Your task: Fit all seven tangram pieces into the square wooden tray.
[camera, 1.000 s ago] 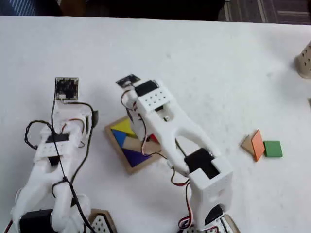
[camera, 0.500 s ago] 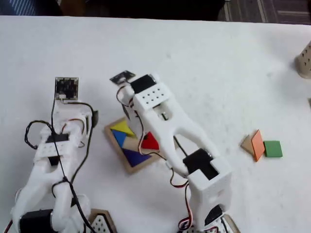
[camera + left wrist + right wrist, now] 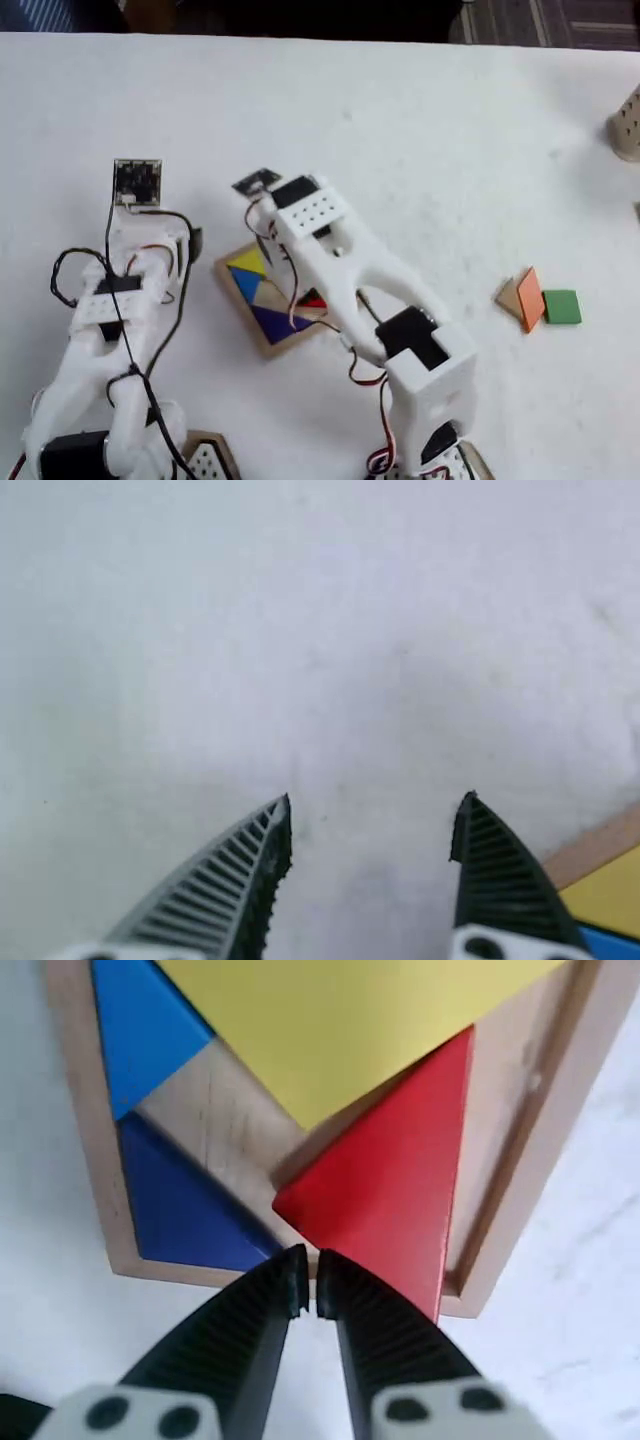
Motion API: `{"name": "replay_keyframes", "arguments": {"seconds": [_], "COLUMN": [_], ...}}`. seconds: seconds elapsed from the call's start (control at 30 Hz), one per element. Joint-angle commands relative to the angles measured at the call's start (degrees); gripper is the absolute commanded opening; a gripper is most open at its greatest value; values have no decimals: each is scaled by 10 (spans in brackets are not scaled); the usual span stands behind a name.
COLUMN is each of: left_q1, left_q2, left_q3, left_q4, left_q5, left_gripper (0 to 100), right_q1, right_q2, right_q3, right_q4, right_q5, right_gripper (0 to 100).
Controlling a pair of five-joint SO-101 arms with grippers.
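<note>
The square wooden tray (image 3: 500, 1230) holds a yellow piece (image 3: 340, 1030), a light blue piece (image 3: 145, 1030), a dark blue triangle (image 3: 180, 1205) and a red triangle (image 3: 400, 1195). Bare wood shows between them. My right gripper (image 3: 308, 1282) is shut and holds nothing, its tips at the tray's rim beside the red triangle's corner. In the high view the right arm (image 3: 325, 245) covers much of the tray (image 3: 245, 315). My left gripper (image 3: 375, 815) is open over bare table, beside a tray corner (image 3: 600, 845). A tan triangle (image 3: 509, 294), an orange piece (image 3: 530, 298) and a green square (image 3: 561, 306) lie far right.
The left arm (image 3: 125, 280) rests left of the tray. A pale pegged object (image 3: 627, 125) stands at the table's right edge. White table surface stretches between the tray and the loose pieces.
The right arm swung briefly aside, uncovering the red triangle in the tray, then came back over it. The left arm has stayed still.
</note>
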Motion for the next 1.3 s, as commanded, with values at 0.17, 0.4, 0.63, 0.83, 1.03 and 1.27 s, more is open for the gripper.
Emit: {"name": "replay_keyframes", "arguments": {"seconds": [0.17,0.4,0.63,0.83,1.03,1.27], "left_q1": [-7,-7,-7,-7,-7,-7], "left_q2": [-15,-15,-15,-15,-15,-15], "left_q3": [-4,-4,-4,-4,-4,-4], "left_q4": [2,2,2,3,4,4], "left_q5": [-2,-2,-2,-2,-2,-2], "left_gripper": [267,267,267,267,267,267], "right_q1": [13,52,46,7,22,51], "right_q2": [-144,-216,-191,-139,-82,-55], "right_q3": [103,230,229,229,179,127], "right_q4": [-72,-201,-203,-225,-236,-233], "right_q5": [1,-3,-68,-68,-72,-72], "right_gripper": [18,18,18,18,18,18]}}
